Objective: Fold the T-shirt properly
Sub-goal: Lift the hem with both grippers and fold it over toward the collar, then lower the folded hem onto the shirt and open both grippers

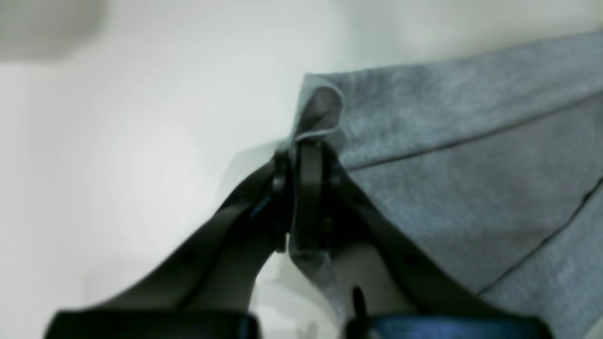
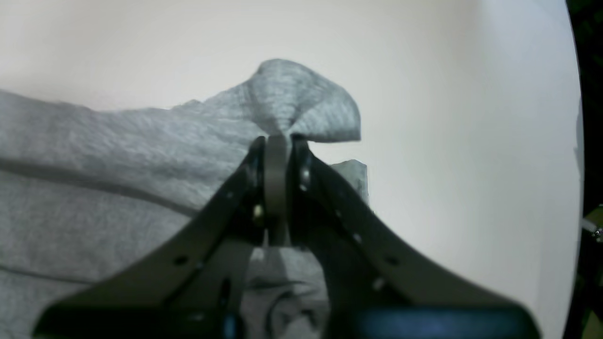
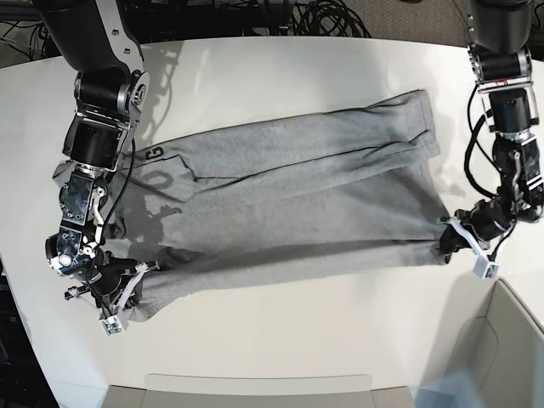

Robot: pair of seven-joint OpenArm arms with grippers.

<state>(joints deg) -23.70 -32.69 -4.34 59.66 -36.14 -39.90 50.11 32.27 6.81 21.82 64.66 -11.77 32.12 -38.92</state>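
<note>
The heather-grey T-shirt (image 3: 289, 200) lies stretched across the white table (image 3: 297, 68), folded lengthwise, with a bit of black lettering (image 3: 153, 155) showing near its left end. My left gripper (image 1: 301, 146) is shut on a corner of the T-shirt (image 1: 447, 155) at the cloth's near right end, also visible in the base view (image 3: 448, 240). My right gripper (image 2: 278, 141) is shut on a bunched corner of the T-shirt (image 2: 118, 165) at the near left end, seen from the base as well (image 3: 140, 276). Both pinched corners are held clear of the tabletop.
Black cables (image 3: 323, 17) lie beyond the table's far edge. A grey bin (image 3: 501, 340) stands at the near right corner and a grey tray rim (image 3: 255, 387) runs along the near edge. The rounded table edge (image 2: 577, 141) is close to my right gripper.
</note>
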